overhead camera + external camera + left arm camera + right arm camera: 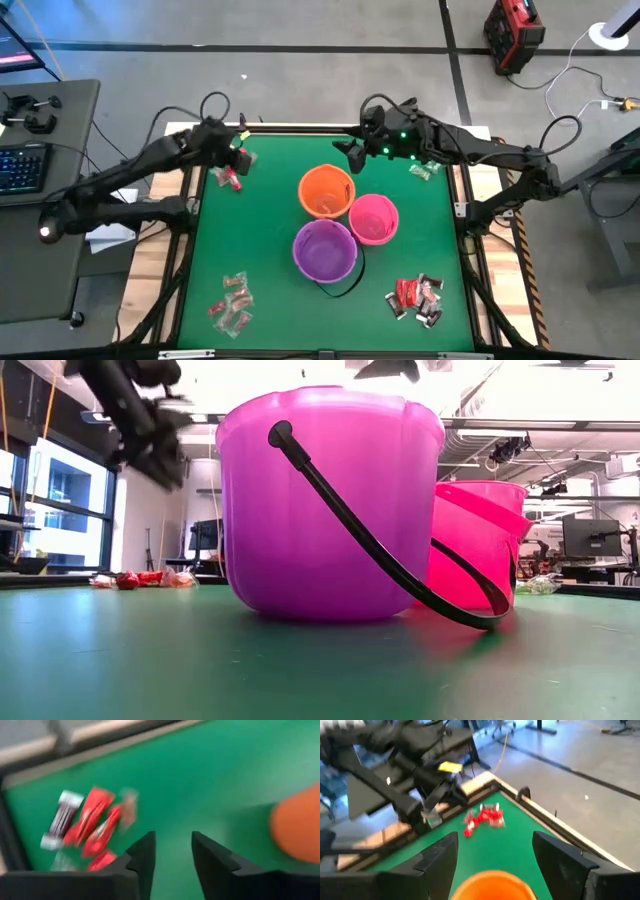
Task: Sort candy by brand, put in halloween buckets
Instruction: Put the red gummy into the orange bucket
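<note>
Three buckets stand together mid-table: orange, pink and purple, the purple one's black handle lying down on the mat. My left gripper hovers open over the far left of the mat, beside a pile of red and dark candy; nothing is between its fingers. My right gripper hangs open wide just beyond the orange bucket's far rim, empty. Other candy lies in heaps near left, near right and far right.
The green mat is framed by a wooden table edge. My left arm shows across from the right wrist camera. A keyboard sits on a side desk at left; cables and a red box lie on the floor beyond.
</note>
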